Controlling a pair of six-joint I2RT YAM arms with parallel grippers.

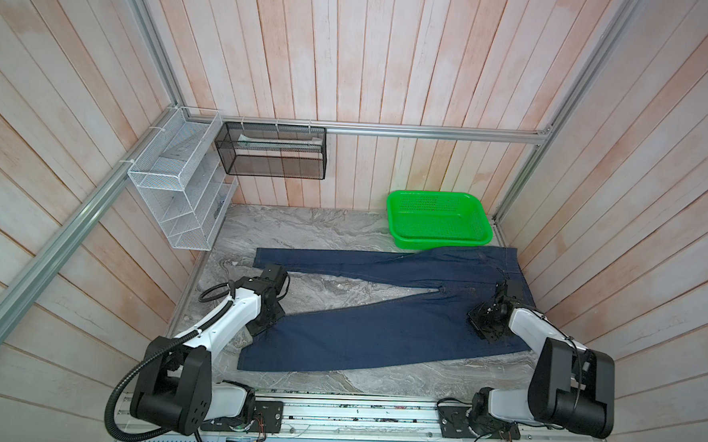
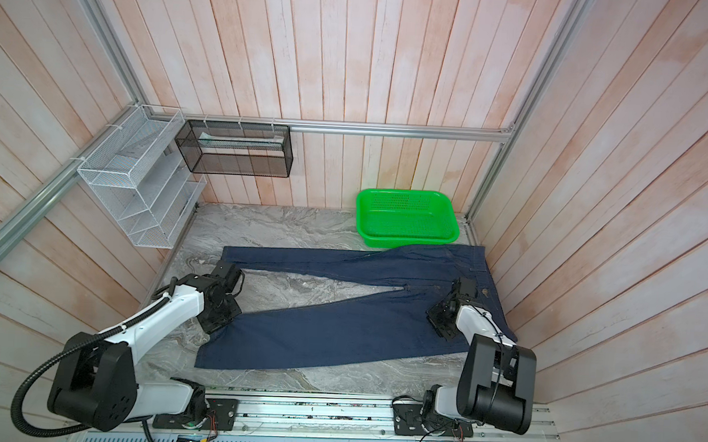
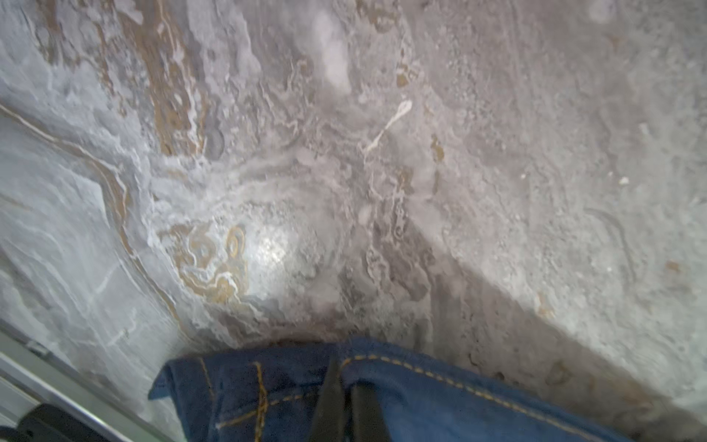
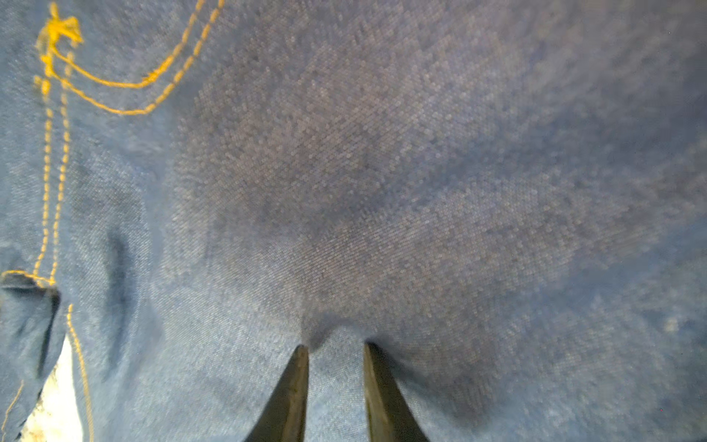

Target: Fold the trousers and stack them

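The trousers point(image 1: 379, 335) point(image 2: 338, 333) are dark blue jeans lying flat on the marble table. The waist is at the right and the two legs are spread toward the left. My left gripper point(image 1: 256, 332) point(image 2: 213, 327) is at the upper corner of the near leg's hem. In the left wrist view it point(image 3: 344, 382) is shut on the stitched hem point(image 3: 440, 402). My right gripper point(image 1: 500, 290) point(image 2: 461, 286) is on the seat near the waistband. In the right wrist view its fingers point(image 4: 336, 346) press into the denim point(image 4: 421, 191) with a gap between them.
A green plastic basket point(image 1: 443, 240) point(image 2: 409, 238) stands at the back right, and the jeans' waist touches its front. A white wire rack point(image 1: 179, 196) and a black mesh shelf point(image 1: 273, 151) hang on the back left wall. Bare marble point(image 1: 340, 292) shows between the legs.
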